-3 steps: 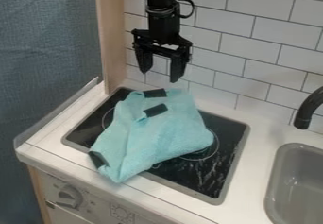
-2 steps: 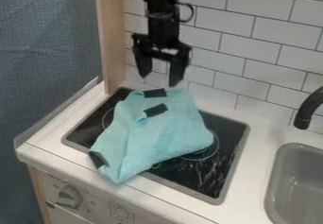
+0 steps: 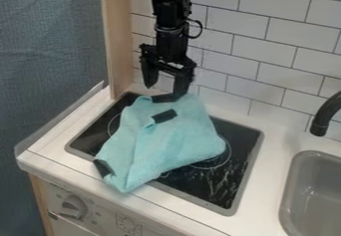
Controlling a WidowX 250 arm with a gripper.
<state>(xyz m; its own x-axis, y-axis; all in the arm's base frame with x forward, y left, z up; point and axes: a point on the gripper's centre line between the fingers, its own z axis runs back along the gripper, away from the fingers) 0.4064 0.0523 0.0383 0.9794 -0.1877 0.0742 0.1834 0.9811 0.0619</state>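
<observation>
The gripper (image 3: 166, 88) is hanging over the far edge of the cloth (image 3: 163, 138), its two fingers standing wide apart and gripping nothing; whether a fingertip is touching the fabric cannot be determined. The cloth, light blue, soft and loosely folded, is lying across the glossy black stovetop (image 3: 233, 185), with dark rectangular patches showing. The smooth grey sink (image 3: 293, 190), round-cornered, is sitting to the right.

Sink (image 3: 321, 195): lower right. Faucet (image 3: 321, 120): right edge, above sink. Knob (image 3: 73, 206): lower left. Curtain (image 3: 50, 46): upper left. Tiles (image 3: 283, 33): upper right.
</observation>
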